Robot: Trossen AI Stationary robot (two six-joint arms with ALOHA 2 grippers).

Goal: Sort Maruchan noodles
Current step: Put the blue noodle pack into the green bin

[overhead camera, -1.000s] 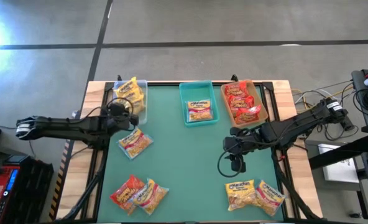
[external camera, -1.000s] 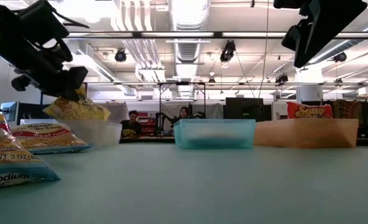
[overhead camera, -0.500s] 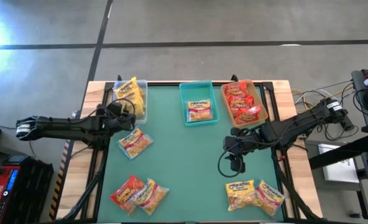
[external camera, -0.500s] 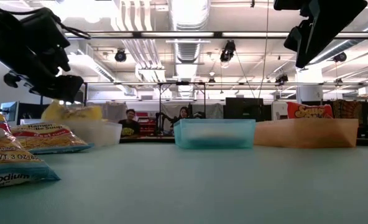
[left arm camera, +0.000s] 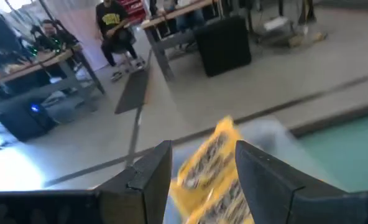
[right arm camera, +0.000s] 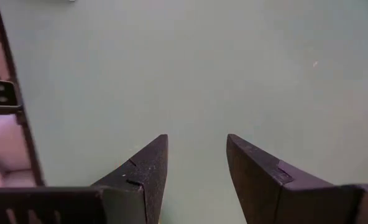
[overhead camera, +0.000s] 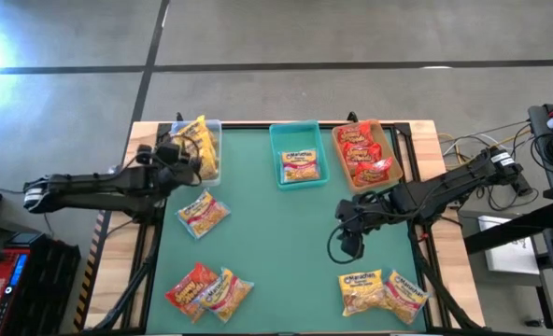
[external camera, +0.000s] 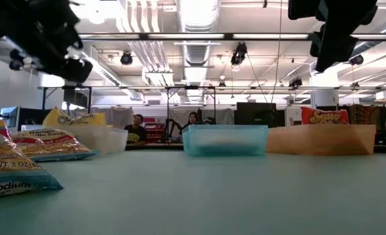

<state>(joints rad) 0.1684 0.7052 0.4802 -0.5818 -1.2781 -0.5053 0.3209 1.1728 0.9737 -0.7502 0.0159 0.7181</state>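
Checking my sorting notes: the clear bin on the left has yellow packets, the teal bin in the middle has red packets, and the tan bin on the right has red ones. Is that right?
Not quite. The teal bin holds a single yellow packet, not red ones; the high view shows it. The clear bin does hold yellow packets, and the tan bin red ones.

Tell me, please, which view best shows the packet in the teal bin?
The high view: it looks straight down on the packet inside the teal bin. The low view shows only the bin's wall; neither wrist view shows it.
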